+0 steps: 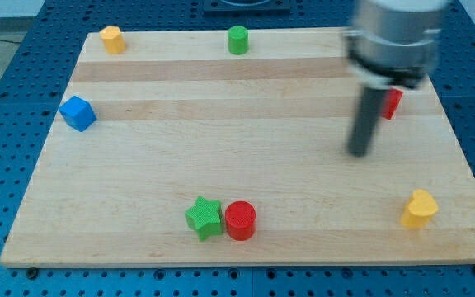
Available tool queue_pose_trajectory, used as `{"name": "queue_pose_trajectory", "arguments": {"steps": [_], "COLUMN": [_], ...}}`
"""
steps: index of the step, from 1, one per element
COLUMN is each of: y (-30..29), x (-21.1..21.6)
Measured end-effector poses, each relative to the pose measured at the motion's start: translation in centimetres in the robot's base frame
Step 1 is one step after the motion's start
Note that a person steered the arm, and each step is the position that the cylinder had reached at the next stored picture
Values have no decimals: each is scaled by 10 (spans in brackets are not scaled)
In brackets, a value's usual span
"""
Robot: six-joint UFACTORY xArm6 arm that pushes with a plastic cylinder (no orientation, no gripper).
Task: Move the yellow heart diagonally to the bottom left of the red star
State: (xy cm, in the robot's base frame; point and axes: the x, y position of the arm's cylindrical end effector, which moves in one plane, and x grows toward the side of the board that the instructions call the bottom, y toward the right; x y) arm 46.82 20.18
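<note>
Red cylinder (240,220) nearest bottom edge. Yellow heart (419,208), bottom-right corner: light, rigid, slides; push right flank. My tip (359,152) well apart; no jaws.

Entering from the view's top right as a blurred grey cylindrical arm end, narrowing into a straight dark rod hanging near upright. My tip (359,153) down at the table top in the right half of the view, edges smeared by motion blur.
</note>
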Motion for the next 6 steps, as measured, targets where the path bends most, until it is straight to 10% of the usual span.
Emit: {"name": "queue_pose_trajectory", "arguments": {"steps": [2, 6], "y": [118, -8], "x": [75, 103]}}
